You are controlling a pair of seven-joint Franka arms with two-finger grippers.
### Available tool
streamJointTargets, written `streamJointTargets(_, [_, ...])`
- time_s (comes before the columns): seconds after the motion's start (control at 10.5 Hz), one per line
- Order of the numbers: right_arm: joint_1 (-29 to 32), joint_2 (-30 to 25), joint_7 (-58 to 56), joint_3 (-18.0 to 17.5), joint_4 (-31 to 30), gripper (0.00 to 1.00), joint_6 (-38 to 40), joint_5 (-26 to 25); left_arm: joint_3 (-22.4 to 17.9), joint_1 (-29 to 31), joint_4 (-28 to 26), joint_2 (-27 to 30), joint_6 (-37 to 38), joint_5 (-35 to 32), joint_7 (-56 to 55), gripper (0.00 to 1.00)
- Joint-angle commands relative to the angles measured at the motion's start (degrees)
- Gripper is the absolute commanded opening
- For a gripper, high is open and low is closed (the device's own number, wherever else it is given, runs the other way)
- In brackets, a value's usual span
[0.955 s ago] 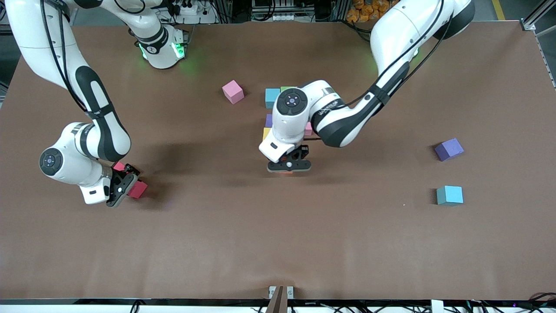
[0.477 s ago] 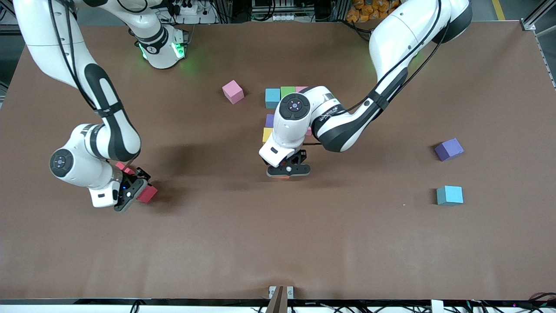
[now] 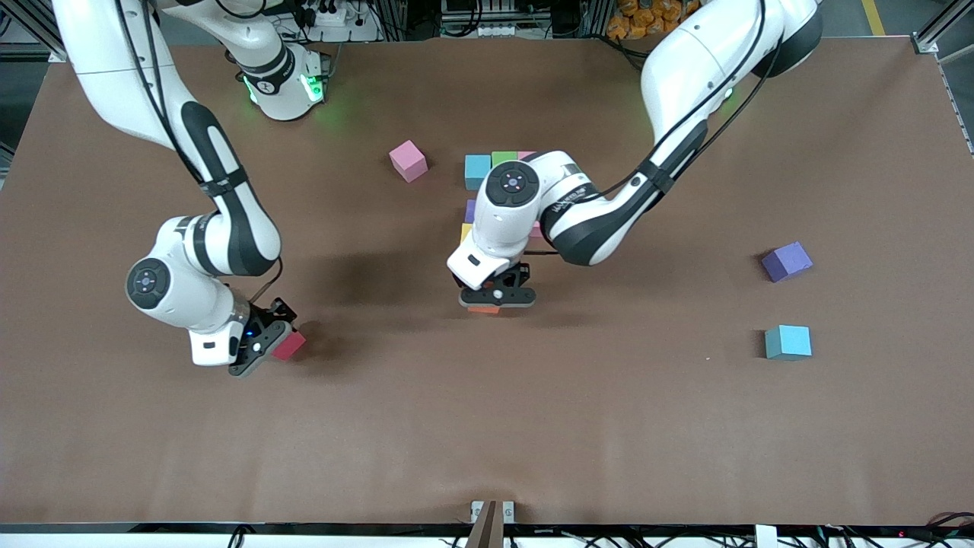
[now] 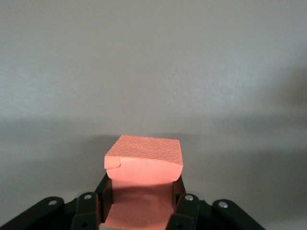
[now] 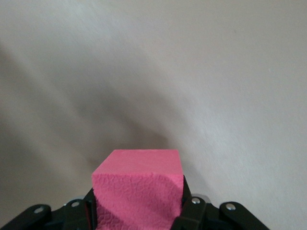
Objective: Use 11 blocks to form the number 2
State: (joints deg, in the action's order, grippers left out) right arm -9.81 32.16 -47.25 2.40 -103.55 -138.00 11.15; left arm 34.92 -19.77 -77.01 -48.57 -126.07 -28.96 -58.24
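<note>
Brown desk [image 3: 685,426] lies bare toward the near edge. Left gripper [image 3: 496,300] grasps an orange block [image 4: 144,165]; right gripper [image 3: 262,342] grasps a red block [image 3: 290,345].

Loose blocks on the counter [image 3: 487,426], outside the central cluster: three — pink [image 3: 408,160], purple [image 3: 787,261], blue [image 3: 787,342]
Held blocks: two — orange [image 3: 484,308], red [image 3: 289,345]

Robotics lab. Two white, cable-wrapped robot arms [image 3: 190,175] bolted at a wide brown matte table [image 3: 487,426]; aluminium framing [image 3: 940,30], power strip [image 3: 331,15] and loose black cabling [image 3: 525,19] along the edge.
</note>
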Motion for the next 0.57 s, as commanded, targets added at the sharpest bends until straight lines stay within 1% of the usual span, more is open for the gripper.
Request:
streamJointTargets(0.0, [-2.04, -0.08, 0.67, 0.23, 1.42, 0.28, 0.63, 0.81, -1.25, -2.11, 0.73, -0.83, -0.41, 0.92, 1.81, 0.34])
streamJointTargets(0.19, [-3.02, 0.18, 3.29, 0.32, 1.77, 0.30, 0.63, 0.37, -1.26, -2.55, 0.72, -0.65, -0.06, 0.75, 1.81, 0.35])
streamJointTargets(0.48, [-2.93, 0.35, 2.87, 0.32, 1.69, 0.30, 0.63, 0.28, -1.26, -3.86, 0.81, -1.87, -0.06, 0.66, 1.90, 0.35])
